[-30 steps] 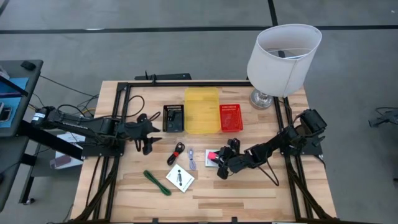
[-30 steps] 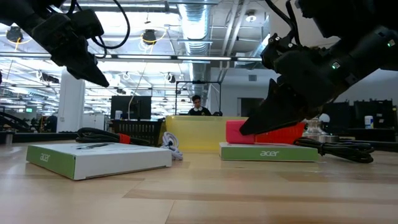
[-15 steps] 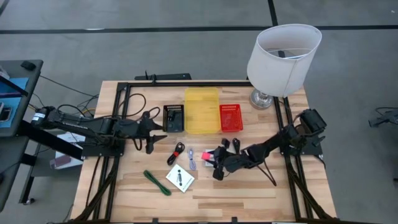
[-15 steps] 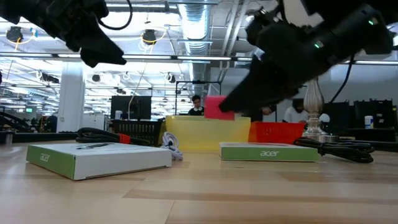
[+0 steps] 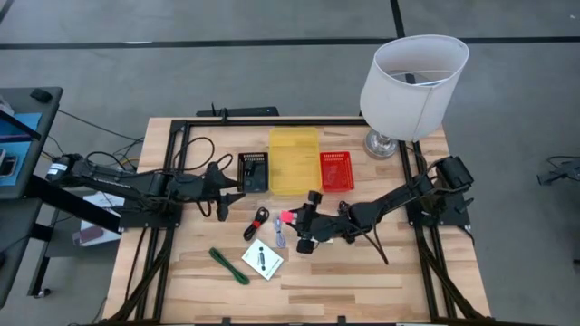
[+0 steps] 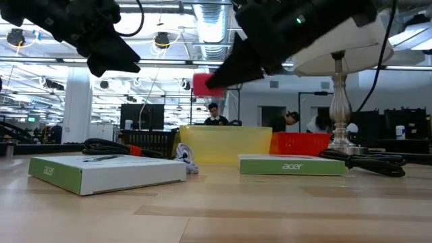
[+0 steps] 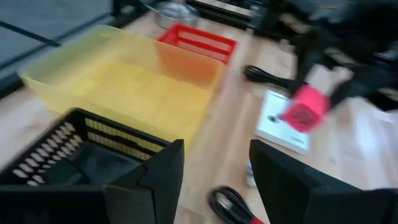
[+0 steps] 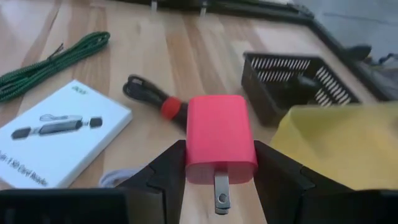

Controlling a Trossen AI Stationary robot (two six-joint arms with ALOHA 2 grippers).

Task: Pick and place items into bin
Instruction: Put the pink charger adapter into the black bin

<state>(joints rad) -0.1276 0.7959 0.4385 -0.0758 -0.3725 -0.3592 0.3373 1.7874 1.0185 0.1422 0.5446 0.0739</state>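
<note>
Blur smears the left wrist view, where the pink plastic charger block (image 7: 304, 111) shows no prongs; the right wrist view gives one metal prong plainly. Right gripper (image 8: 219, 163) pinches it, raised above the wooden table (image 5: 362, 272) near the yellow plastic bin (image 5: 294, 160). Left gripper (image 7: 216, 167) hangs spread, holding nothing, by the black slotted basket (image 5: 253, 171).

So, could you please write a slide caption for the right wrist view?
Right gripper holding a pink plug-in charger above the table, near the black basket and yellow bin.
</note>
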